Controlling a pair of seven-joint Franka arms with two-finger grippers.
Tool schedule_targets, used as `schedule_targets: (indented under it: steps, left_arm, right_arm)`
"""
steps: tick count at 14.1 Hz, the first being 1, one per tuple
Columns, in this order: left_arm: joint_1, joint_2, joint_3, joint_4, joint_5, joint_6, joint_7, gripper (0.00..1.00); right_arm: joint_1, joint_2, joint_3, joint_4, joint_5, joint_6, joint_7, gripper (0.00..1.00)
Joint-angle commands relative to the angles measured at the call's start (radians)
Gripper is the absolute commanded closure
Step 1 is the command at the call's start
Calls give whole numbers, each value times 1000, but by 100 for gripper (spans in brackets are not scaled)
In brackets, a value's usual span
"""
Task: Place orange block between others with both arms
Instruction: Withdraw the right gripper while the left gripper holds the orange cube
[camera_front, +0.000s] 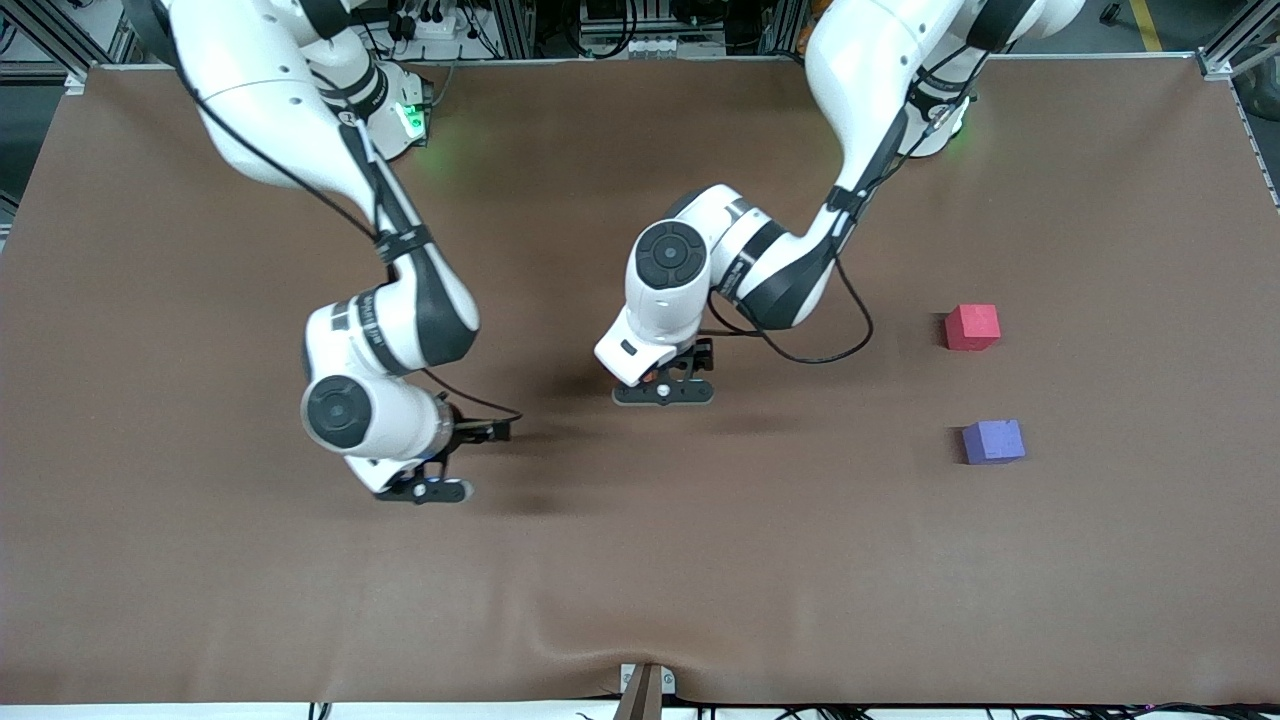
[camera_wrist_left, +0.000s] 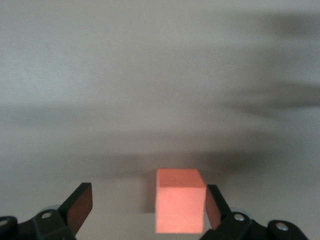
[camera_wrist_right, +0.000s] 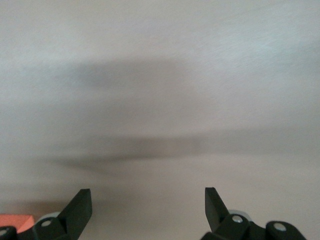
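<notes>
The orange block (camera_wrist_left: 180, 206) is seen on the table between the spread fingers of the left gripper (camera_front: 663, 392), ungripped. The right gripper (camera_front: 425, 491) hangs open, empty. Light, slightly soft foam is judged; 2 flat opposite faces should be pinched.

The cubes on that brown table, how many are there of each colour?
Red-pink cube: 1
Purple-blue cube: 1
Orange cube, seen in both wrist views, between the open fingers of the left end effector: 1
Total: 3 cubes
</notes>
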Motion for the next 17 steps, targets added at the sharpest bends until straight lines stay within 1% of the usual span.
schedule_targets:
  steps: [1,3,4,7,9,11,14,17]
  left_arm:
    - [-22,64,5,42,-9,23,-32,0]
    - [-38,92,5,41,-9,24,-32,0]
    - [-41,96,5,41,-9,26,-32,0]
    - [-41,96,1,41,-16,44,-29,0]
    - [-49,105,1,39,-16,66,-24,0]
    - [-57,121,1,36,-16,76,-18,0]
    - [-68,127,3,30,-16,76,-20,0]
    - [-74,125,3,19,-14,76,-18,1]
  right_arm:
    - [-64,-76,9,-74,-24,14,-50,0]
    - [-85,-136,1,-112,-67,25,-62,0]
    - [-114,-164,1,-131,-86,17,-67,0]
    - [-215,-262,1,-238,-89,16,-201,0]
    - [-265,-332,0,-296,-94,13,-226,0]
    - [-321,-412,1,-356,-126,13,-284,0]
    - [-389,-483,1,-364,-129,-25,-408,0]
    - [-400,-588,1,-361,-133,-139,-410,0]
